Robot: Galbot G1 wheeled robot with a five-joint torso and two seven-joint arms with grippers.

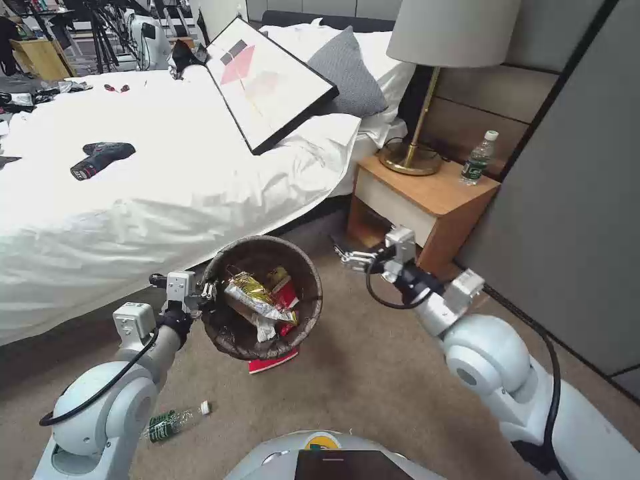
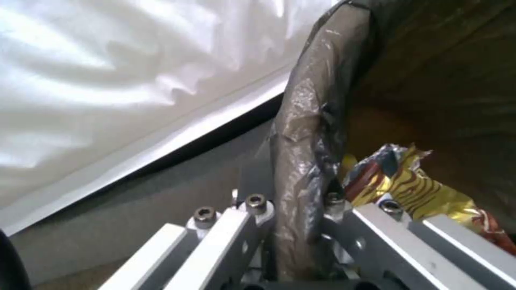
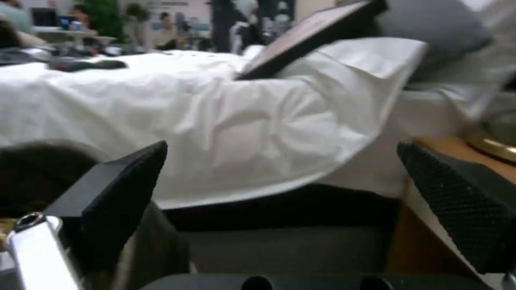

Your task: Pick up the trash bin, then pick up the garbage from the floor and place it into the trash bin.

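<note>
1. Floor, nearest the robot: crushed green-labelled bottle [image 1: 168,423] lies on the carpet [image 1: 373,373] beside the left arm, well apart from both grippers.
2. Red-and-white packet [image 1: 272,362] lies on the carpet, partly hidden under the trash bin [image 1: 230,333].
3. Left gripper [image 1: 208,291] is clamped on the bin's bag-lined rim at the side nearest the left arm. In the left wrist view the rim [image 2: 309,161] runs between its fingers [image 2: 236,225], one finger outside, one inside the bin.
4. Bin is held off the floor and tilted, mouth toward the camera. Inside it: gold and yellow wrappers [image 1: 253,290], a red packet [image 1: 285,297], white scraps. Yellow striped wrapper [image 2: 414,185] sits just beside the inner finger.
5. Right gripper [image 1: 345,257] hovers past the bin's far-right rim, near but not touching; black pads [image 3: 123,189] spread wide, holding nothing.
6. Beyond: nightstand [image 1: 433,193], then the bed [image 1: 133,200].
</note>
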